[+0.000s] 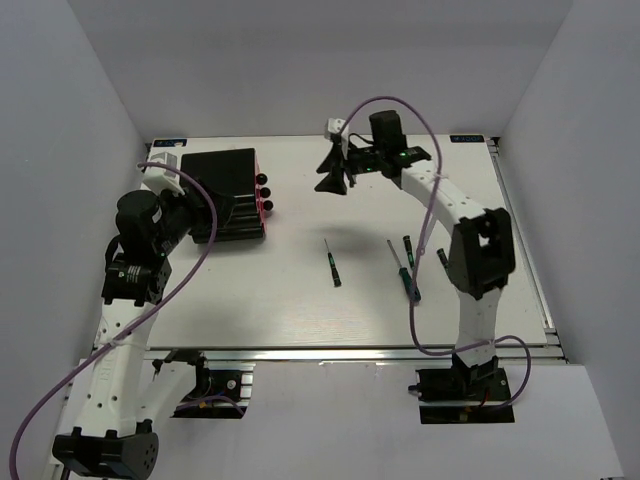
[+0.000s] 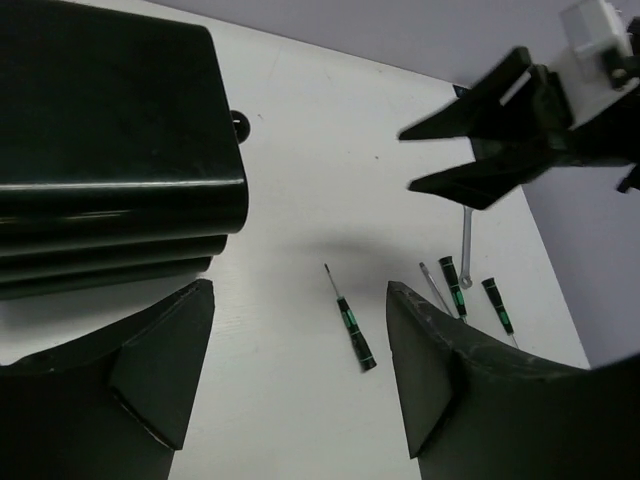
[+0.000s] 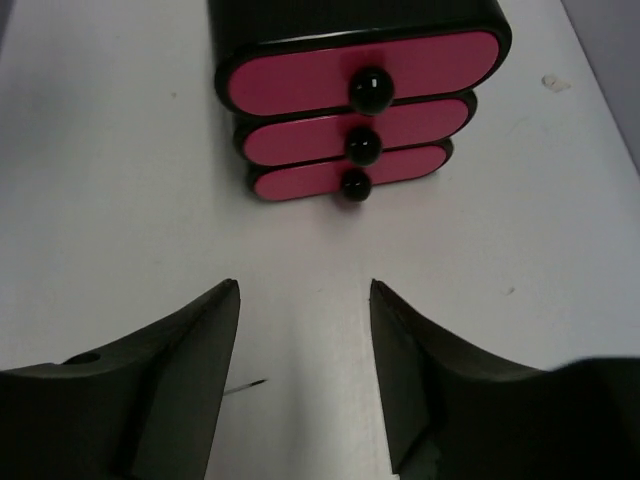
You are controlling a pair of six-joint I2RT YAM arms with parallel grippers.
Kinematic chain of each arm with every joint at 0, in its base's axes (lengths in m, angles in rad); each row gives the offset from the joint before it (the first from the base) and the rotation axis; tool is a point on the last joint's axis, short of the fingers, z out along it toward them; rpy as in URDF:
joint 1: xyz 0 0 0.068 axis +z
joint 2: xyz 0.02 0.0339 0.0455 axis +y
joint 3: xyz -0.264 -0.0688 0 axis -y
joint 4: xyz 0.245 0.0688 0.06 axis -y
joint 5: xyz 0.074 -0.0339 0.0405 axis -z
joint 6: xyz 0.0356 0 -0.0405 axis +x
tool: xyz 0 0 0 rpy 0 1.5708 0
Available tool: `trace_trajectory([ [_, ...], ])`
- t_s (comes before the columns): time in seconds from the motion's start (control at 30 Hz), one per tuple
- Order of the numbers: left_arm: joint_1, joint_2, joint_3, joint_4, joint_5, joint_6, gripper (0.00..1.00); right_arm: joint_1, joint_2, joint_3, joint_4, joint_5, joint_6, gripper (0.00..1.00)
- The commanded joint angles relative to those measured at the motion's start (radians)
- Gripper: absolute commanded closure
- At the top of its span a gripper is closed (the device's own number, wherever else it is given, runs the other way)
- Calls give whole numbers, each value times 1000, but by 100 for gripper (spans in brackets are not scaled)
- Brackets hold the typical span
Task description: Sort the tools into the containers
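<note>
Progress: no tool visibly sorted.
- Three magenta-pink drawers (image 3: 300, 85) with round black knobs, in small black cabinet (image 1: 222, 180): all shut, contents hidden.
- Slim black-handled screwdriver (image 1: 332, 265): alone, mid-table.
- Remaining screwdrivers (image 1: 407, 268) and small silver wrench (image 2: 466, 240): grouped on table near my right arm.
- My left gripper (image 2: 298, 290): fingers spread, empty, near cabinet.
- My right gripper (image 3: 303, 290): fingers spread, empty, facing drawer fronts.

Remaining: open drawers, pick and place every visible tool.

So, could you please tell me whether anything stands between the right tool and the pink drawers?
Nothing visible does. The open right tool faces the three shut drawers across bare table. The nearest screwdriver lies off that line, closer to the arms' bases.
</note>
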Motion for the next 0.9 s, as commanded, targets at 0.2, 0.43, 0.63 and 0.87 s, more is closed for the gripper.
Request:
trace_trajectory([
  [0.2,1,56,69,-67,-74,2,19,120,328,290,327,68,213,20],
  [0.43,3,79,55,-55,-72,-33,19,129,461,394,518,84,291,19],
  [0.63,1,112,74,-53,-77,-35,19,149,533,448,596,72,327,22],
  [0.87,1,147,75,-36,-71,-37,19,174,571,477,650,70,348,27],
])
